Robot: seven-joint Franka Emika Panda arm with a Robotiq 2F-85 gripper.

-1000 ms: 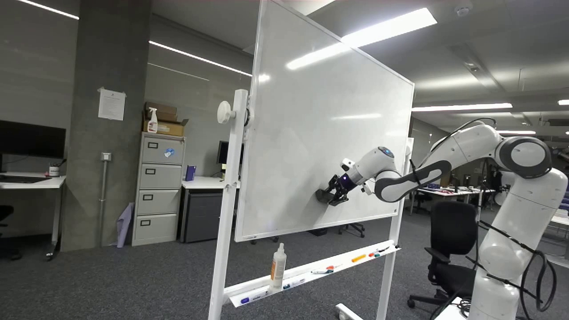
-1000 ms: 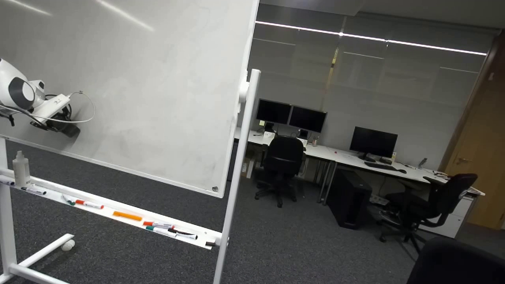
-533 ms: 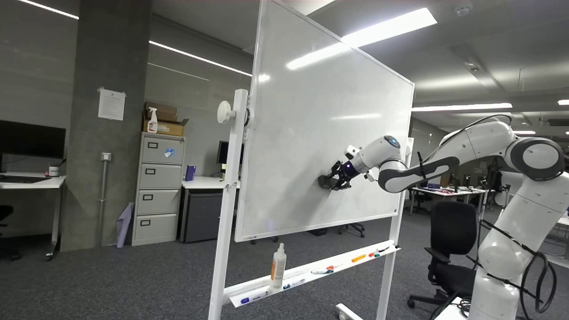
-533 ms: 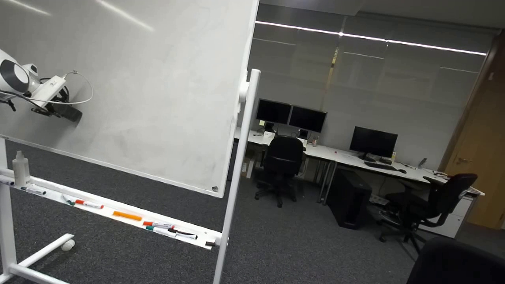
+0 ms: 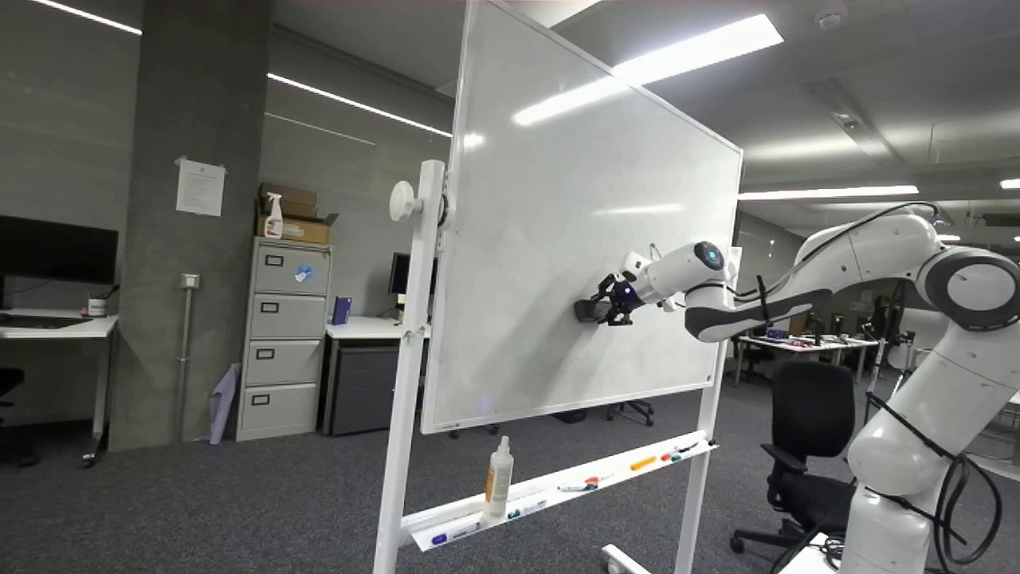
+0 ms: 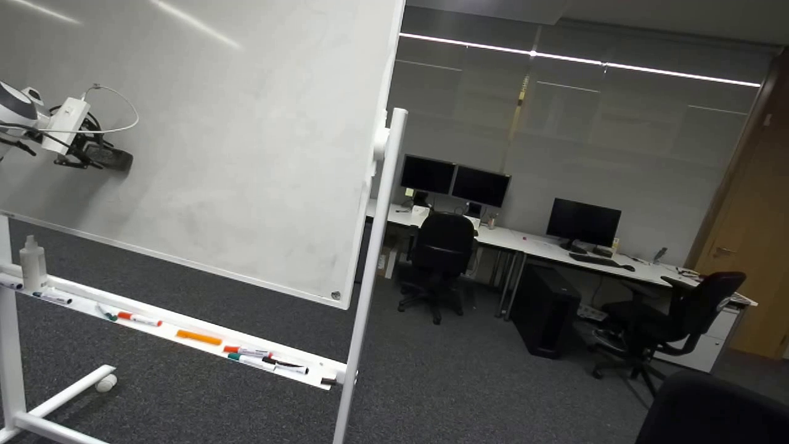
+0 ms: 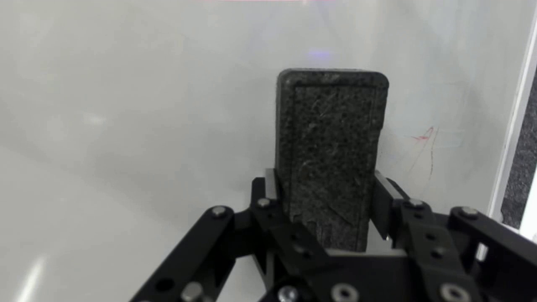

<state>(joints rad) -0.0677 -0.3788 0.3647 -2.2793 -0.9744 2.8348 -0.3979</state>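
Observation:
In the wrist view, a dark speckled block like a board eraser (image 7: pixel 333 138) is pinched by its long sides between the fingers of my gripper (image 7: pixel 325 184). Both exterior views show the same eraser (image 6: pixel 114 159) at the lower part of the whiteboard (image 5: pixel 542 199). My gripper (image 5: pixel 610 301) leans toward that board from the robot's side. The eraser lies against the board or very near it; its far face is hidden, so contact is hard to judge. Thin red and dark scribbles (image 7: pixel 423 137) mark the board beside the eraser. Grey smudges (image 6: pixel 191 213) show lower on the surface.
Below the board runs a pen tray (image 5: pixel 570 478) with a spray bottle (image 5: pixel 499 478), an orange item (image 6: pixel 198 337) and several markers (image 6: pixel 249 353). White posts (image 5: pixel 410 359) frame the board. An office chair (image 5: pixel 811 430) stands near the arm's base.
The gripper has travelled upward along the board with the eraser. The eraser's tilt has levelled somewhat. The grip looks unchanged.

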